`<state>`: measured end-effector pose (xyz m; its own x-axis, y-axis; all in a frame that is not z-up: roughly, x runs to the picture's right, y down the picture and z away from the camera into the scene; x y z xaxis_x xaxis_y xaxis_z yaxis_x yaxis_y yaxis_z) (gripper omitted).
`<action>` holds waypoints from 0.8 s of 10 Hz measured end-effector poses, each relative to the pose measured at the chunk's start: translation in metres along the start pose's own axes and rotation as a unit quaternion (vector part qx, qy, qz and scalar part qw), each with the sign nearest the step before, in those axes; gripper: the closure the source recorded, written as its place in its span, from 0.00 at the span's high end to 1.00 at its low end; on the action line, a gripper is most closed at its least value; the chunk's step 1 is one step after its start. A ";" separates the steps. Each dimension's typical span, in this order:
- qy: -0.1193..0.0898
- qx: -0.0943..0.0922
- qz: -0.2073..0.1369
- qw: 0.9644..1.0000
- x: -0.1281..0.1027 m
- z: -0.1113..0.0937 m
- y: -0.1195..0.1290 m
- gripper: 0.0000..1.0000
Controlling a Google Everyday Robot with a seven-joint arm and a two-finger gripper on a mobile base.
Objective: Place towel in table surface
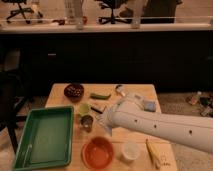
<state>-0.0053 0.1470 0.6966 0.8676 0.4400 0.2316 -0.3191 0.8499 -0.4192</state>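
My white arm reaches in from the right across the light wooden table surface (pixel 62 102). Its end, with the gripper (pixel 107 127), hangs over the middle of the table, just right of a metal can (pixel 87 122). The gripper is shut. A small pale grey-blue scrap at its tip looks like the towel (pixel 106 131), mostly hidden by the wrist. The gripper is to the right of the green tray (pixel 45 139) and above the orange bowl (pixel 97 152).
A dark bowl (pixel 74 91) and a green item (pixel 100 95) lie at the back. A green cup (pixel 83 109) stands by the can. A blue pad (pixel 149 106) shows behind the arm. A white cup (pixel 130 151) and a yellowish object (pixel 155 153) sit at the front right.
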 end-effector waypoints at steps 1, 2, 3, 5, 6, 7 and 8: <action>0.006 0.004 0.013 1.000 0.010 0.001 -0.005 0.00; 0.012 0.010 0.026 1.000 0.024 0.000 -0.011 0.00; 0.017 0.013 0.039 0.999 0.036 -0.001 -0.016 0.00; 0.029 0.028 0.068 0.997 0.065 -0.006 -0.032 0.00; 0.032 0.030 0.073 0.996 0.070 -0.008 -0.035 0.00; 0.040 0.040 0.090 0.994 0.085 -0.015 -0.045 0.00; 0.040 0.040 0.089 0.994 0.084 -0.014 -0.045 0.00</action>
<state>0.0878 0.1415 0.7227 0.8213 0.5636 0.0882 -0.4966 0.7825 -0.3755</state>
